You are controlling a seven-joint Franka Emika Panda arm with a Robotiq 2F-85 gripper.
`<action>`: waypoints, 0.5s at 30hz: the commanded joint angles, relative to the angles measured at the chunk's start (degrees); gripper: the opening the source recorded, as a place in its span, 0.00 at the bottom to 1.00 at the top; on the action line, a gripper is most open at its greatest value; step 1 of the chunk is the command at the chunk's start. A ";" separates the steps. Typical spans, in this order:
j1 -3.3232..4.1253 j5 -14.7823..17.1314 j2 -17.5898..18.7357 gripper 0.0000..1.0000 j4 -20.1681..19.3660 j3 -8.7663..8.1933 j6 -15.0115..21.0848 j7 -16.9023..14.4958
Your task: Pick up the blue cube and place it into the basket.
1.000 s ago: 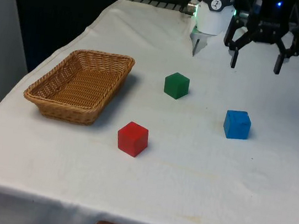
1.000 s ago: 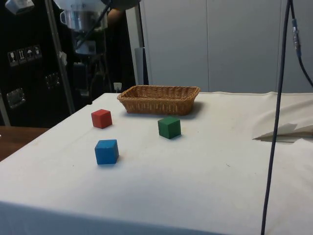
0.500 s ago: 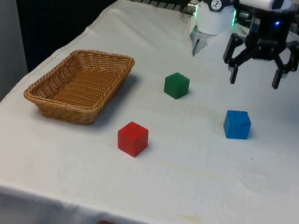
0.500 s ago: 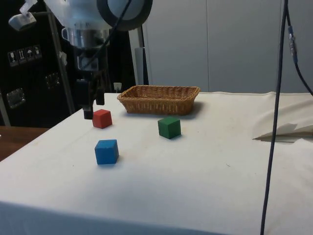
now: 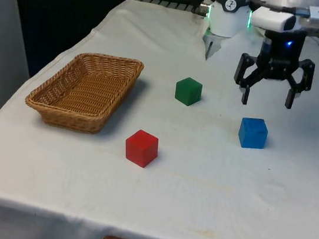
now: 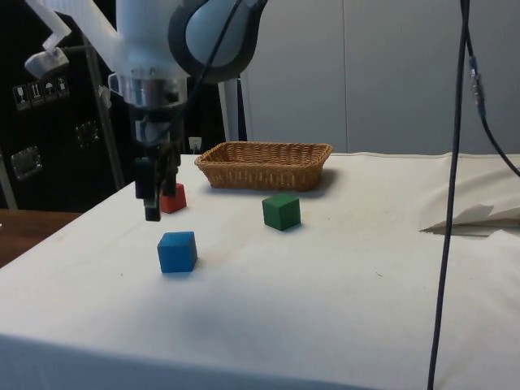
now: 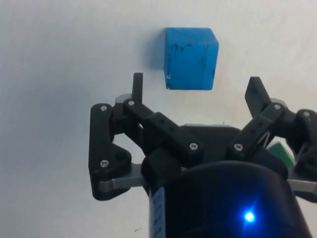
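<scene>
Bench (image 5: 209,192) under a white cloth, lightly creased; black curtain behind, dark cabinets to one side. Jaws (image 5: 267,99) spread apart, empty, hanging above the cloth. Blue cube (image 5: 253,133) sits flat on the cloth just ahead of and below the jaws, clear of both fingers; no long axis, faces slightly skewed to the finger line. Basket (image 5: 86,88) well off to one side
</scene>
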 commanded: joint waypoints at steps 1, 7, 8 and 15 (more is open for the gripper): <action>-0.52 0.63 0.40 1.00 -0.11 0.46 0.86 -0.86; -0.86 0.69 1.55 1.00 -0.17 0.40 1.83 -1.72; -0.92 0.69 1.78 1.00 -0.11 0.40 1.95 -1.83; -1.09 0.69 3.44 1.00 -0.06 0.40 3.27 -2.35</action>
